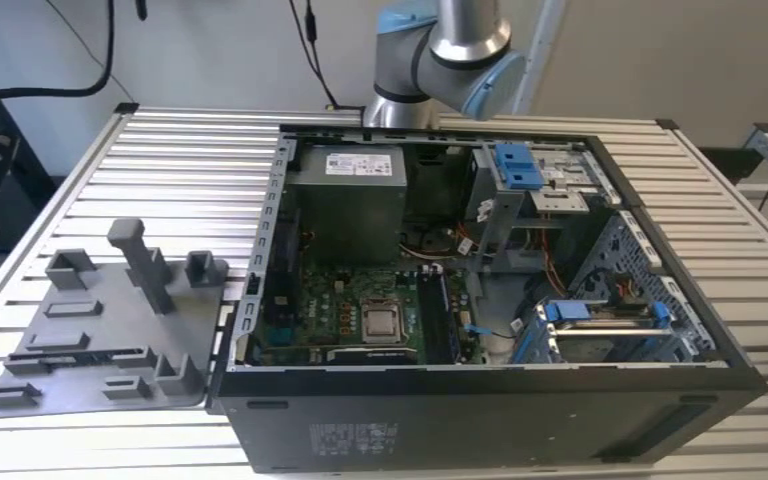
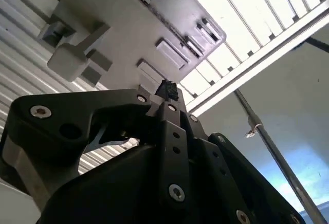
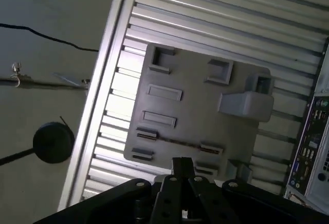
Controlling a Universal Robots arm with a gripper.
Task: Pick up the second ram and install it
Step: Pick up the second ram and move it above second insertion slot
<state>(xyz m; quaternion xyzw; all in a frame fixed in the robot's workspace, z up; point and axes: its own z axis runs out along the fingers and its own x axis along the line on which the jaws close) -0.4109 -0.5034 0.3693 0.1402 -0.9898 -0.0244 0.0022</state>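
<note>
Slatted metal forms the surface (image 1: 157, 160), with pale walls behind it; an open black computer case (image 1: 491, 425) lies on it, showing a green motherboard (image 1: 344, 290) and a grey power supply (image 1: 344, 200); the robot arm (image 1: 440, 45) rises at the far edge, behind the case; on the exterior view's left, just beside the case, sits a grey plastic tray (image 1: 91, 325) with upright posts; the second ram (image 1: 77, 353) appears as a thin dark strip standing on edge between two holders near the tray's near edge, untouched; in the first wrist view the hand (image 3: 182, 166) is in the foreground, its fingertips together with nothing seen between them, and the tray lies beyond them, well apart; in the second wrist view the hand (image 2: 167, 89) likewise points toward the tray, not touching it.
</note>
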